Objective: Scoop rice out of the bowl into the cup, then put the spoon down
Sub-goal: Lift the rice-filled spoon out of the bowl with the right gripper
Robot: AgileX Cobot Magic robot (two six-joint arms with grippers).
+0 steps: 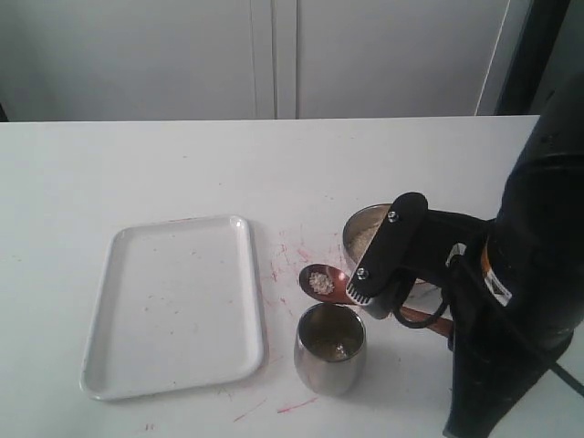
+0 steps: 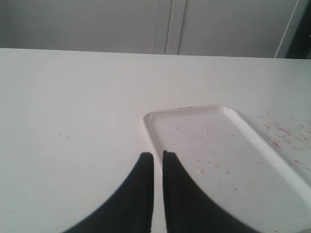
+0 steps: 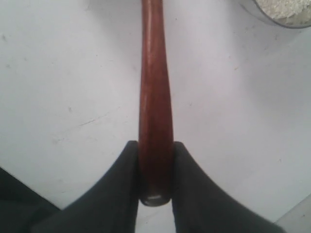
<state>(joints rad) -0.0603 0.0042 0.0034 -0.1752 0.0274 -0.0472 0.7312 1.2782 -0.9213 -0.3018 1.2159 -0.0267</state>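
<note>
The reddish-brown spoon [image 1: 325,282] hovers level just above the steel cup [image 1: 330,349], its round end loaded with a small heap of rice [image 1: 320,283]. My right gripper [image 3: 155,145] is shut on the spoon's handle [image 3: 154,102] near its tip. Behind the right arm stands the steel bowl [image 1: 361,230], partly hidden, with pale rice [image 1: 364,238] inside; its rim and rice [image 3: 286,8] also show in the right wrist view. A few grains lie at the cup's bottom. The left gripper [image 2: 158,154] is slightly open with nothing in it, over the white tray's corner.
A white rectangular tray [image 1: 100,360] lies left of the cup on the white table, and its rim [image 2: 148,130] shows in the left wrist view. Red specks mark the table between tray and bowl. The right arm's black body [image 1: 520,301] fills the right side.
</note>
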